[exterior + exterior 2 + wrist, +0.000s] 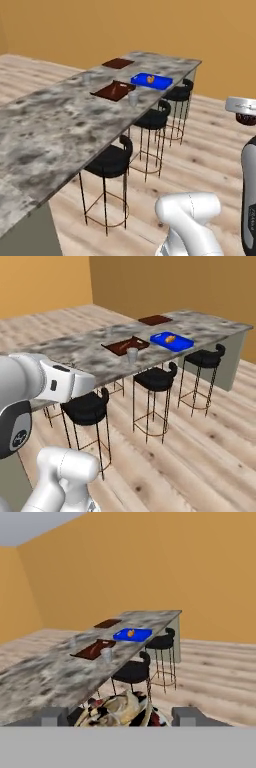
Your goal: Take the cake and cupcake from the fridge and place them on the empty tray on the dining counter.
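Hand view: gripper [120, 717] clasps cupcake [118, 706]; dining counter [50, 674] ahead.

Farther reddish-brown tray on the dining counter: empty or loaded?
Empty: the farther tray on the dining counter shows only bare reddish-brown surface in both base views.

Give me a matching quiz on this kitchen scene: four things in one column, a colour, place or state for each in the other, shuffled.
1 blue tray
2 stools
3 cupcake
4 counter

A black
B in the gripper
C carries an orange item
D grey speckled

Pairs: 1-C, 2-A, 3-B, 4-D
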Available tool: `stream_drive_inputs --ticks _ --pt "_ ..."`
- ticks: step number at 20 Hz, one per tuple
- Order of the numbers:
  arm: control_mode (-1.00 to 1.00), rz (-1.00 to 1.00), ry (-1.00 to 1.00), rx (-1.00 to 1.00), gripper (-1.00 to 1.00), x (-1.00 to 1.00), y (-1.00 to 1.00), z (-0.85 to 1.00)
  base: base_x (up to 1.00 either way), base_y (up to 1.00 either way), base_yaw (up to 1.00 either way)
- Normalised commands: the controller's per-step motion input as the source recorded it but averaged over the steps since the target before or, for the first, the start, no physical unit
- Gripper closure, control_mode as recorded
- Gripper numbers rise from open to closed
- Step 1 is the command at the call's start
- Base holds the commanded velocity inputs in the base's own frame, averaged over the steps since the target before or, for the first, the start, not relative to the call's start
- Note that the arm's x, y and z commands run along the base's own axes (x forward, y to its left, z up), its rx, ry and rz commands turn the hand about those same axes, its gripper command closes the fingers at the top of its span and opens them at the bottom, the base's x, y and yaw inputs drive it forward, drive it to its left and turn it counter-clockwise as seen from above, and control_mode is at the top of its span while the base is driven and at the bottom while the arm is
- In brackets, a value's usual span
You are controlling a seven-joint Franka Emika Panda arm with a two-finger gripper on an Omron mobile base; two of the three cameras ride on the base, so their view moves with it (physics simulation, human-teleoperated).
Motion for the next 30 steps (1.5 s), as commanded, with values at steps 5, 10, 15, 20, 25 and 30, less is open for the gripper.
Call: stream_drive_inputs --ticks 5,10,15,20,25,30 --pt "1.0 0.0 0.0 0.0 1.0 0.0 0.0 0.0 1.0 -1.0 0.07" --pt "1.0 0.0 0.0 0.0 1.0 0.0 0.0 0.0 1.0 -1.0 0.03" --pt "1.0 0.0 0.0 0.0 1.0 0.0 0.0 0.0 1.0 -1.0 0.0" --pt "1.0 0.0 0.0 0.0 1.0 0.0 0.0 0.0 1.0 -1.0 0.0" --pt "1.0 0.0 0.0 0.0 1.0 0.0 0.0 0.0 1.0 -1.0 0.0" --pt "1.0 0.0 0.0 0.0 1.0 0.0 0.0 0.0 1.0 -1.0 0.0"
